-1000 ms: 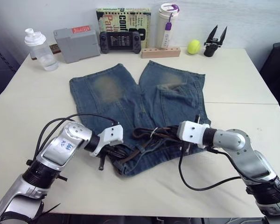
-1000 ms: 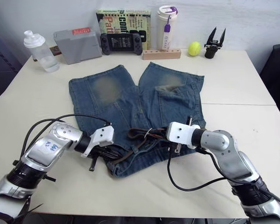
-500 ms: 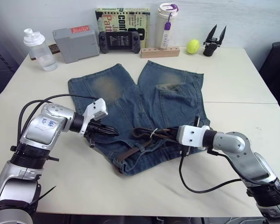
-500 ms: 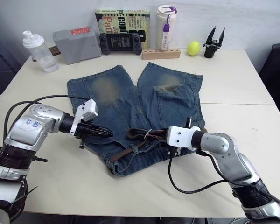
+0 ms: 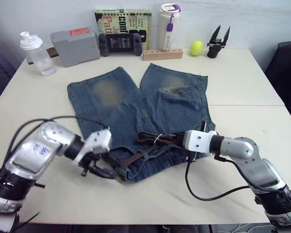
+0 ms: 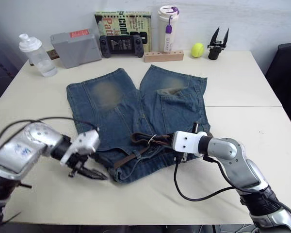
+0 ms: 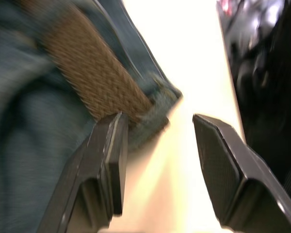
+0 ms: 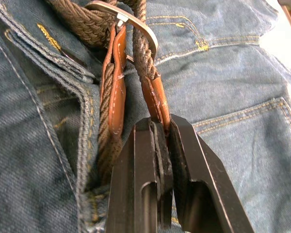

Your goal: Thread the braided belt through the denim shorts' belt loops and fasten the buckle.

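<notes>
Spread apart, my left gripper's [image 7: 157,145] fingers sit at the near left corner of the shorts [image 5: 136,104], one finger [image 7: 106,165] just beside the waistband corner where the woven brown belt [image 7: 87,68] comes out, the other over bare table [image 5: 242,82]; nothing is between them. My right gripper [image 8: 160,145] has its fingers pressed together on the tan leather end of the belt, pinching it just below the silver buckle [image 8: 123,17], which lies on the denim at the waistband. From the head camera I see the shorts lying flat in the middle of the table, waistband toward me and the two legs pointing away, each with a faded yellowish patch. The belt runs along the waistband between my two grippers, bunched in dark loops near the middle and trailing down toward the left corner. I can make out individual belt loops. Along the far edge stand a clear bottle [image 5: 33,52], a grey box [image 5: 76,44], a handheld game console [image 5: 119,42], a book [image 5: 123,22], a white tumbler [image 5: 168,26], a wooden block [image 5: 162,53], a yellow-green ball [image 5: 196,47] and a spare black gripper [image 5: 217,41].
</notes>
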{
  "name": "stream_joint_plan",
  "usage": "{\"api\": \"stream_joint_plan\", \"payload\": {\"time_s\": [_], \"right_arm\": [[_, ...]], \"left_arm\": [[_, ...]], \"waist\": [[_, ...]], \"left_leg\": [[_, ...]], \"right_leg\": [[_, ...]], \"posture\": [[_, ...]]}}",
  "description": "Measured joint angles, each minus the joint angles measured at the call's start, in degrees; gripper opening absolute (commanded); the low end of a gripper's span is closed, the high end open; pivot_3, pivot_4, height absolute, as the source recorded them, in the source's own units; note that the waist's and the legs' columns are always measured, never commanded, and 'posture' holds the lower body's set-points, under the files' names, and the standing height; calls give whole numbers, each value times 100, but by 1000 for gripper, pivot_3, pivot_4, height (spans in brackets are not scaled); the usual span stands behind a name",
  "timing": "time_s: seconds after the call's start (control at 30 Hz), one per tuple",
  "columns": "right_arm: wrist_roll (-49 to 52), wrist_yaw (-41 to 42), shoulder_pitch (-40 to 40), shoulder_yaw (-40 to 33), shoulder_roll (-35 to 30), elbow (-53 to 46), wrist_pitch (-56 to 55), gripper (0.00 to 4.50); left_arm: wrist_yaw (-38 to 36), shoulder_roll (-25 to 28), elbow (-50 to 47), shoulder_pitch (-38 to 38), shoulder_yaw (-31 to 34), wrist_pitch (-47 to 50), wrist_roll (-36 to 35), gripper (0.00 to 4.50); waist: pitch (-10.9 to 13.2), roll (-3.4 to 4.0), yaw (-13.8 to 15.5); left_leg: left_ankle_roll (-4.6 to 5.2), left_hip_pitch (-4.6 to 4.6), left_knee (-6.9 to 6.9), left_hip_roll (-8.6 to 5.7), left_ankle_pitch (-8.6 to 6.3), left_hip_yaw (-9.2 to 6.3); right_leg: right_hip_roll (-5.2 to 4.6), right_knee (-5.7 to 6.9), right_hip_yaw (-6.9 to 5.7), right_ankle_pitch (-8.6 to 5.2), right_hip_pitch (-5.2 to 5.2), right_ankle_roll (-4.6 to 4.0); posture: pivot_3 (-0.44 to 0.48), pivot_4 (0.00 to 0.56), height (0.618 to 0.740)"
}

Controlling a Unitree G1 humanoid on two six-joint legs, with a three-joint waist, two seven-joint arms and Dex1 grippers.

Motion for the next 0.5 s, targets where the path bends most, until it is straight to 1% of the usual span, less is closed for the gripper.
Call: {"api": "stream_joint_plan", "payload": {"time_s": [0.03,0.07,0.1,0.13,0.17,0.23,0.27,0.3,0.37,0.4,0.5], "right_arm": [[1,3,5,1,1,2,1,0],[1,4,5,1,1,4,3,0],[1,11,-11,2,6,6,6,0],[2,13,-19,2,9,7,52,0],[2,13,-21,2,9,7,60,0],[5,15,-22,2,9,7,71,0],[5,16,-23,2,9,7,74,0],[5,17,-25,2,9,6,78,0],[5,22,-30,2,9,6,81,0],[6,24,-37,2,9,6,81,0],[5,24,-74,2,26,7,94,0]], "left_arm": [[-127,261,-246,544,-360,-952,523,2319],[-148,287,-314,744,-491,-1372,766,2319],[-94,185,-379,825,-610,-1823,985,2319],[287,-86,-288,793,-643,-2579,1369,2319],[347,-108,-223,794,-656,-2736,1439,1974],[412,-183,-67,831,-687,-3120,1592,1618],[426,-247,28,849,-738,-3375,1652,1318],[427,-260,173,893,-759,-3640,1700,811],[402,-267,532,883,-763,-4200,1753,86],[376,-266,643,871,-764,-4397,1767,13],[310,-230,1143,747,-785,-5211,1856,13]], "waist": [[0,0,-24],[0,0,-20],[0,-1,23],[0,0,94],[0,0,112],[0,0,113],[0,0,114],[0,0,113],[-2,3,112],[-3,5,109],[-8,10,98]], "left_leg": [[-2,3,-2,2,-1,5],[-2,4,-2,2,-1,6],[-3,-1,8,3,-1,0],[0,-2,8,1,-5,3],[1,-8,7,1,-6,5],[1,-9,6,2,-5,8],[1,-8,8,2,-5,9],[1,-7,9,2,-5,9],[0,-2,6,3,-5,9],[0,-1,6,3,-5,10],[-1,7,2,7,-4,14]], "right_leg": [[0,-5,3,-2,-2,-3],[0,-3,3,-2,-2,-4],[-1,-1,3,-3,-5,-5],[-7,-3,6,-2,-6,-4],[-7,-2,6,-2,-14,-4],[-5,-1,5,-2,-16,-4],[-5,1,5,-2,-15,-4],[-5,3,4,-2,-15,-4],[-5,4,4,-2,-14,-4],[-5,4,5,-2,-14,-4],[-3,7,6,-2,-13,-4]], "posture": [[0,150,697],[0,150,697],[0,150,697],[0,150,697],[0,150,697],[0,150,697],[0,150,697],[0,150,697],[0,150,697],[0,150,697],[0,150,697]]}}
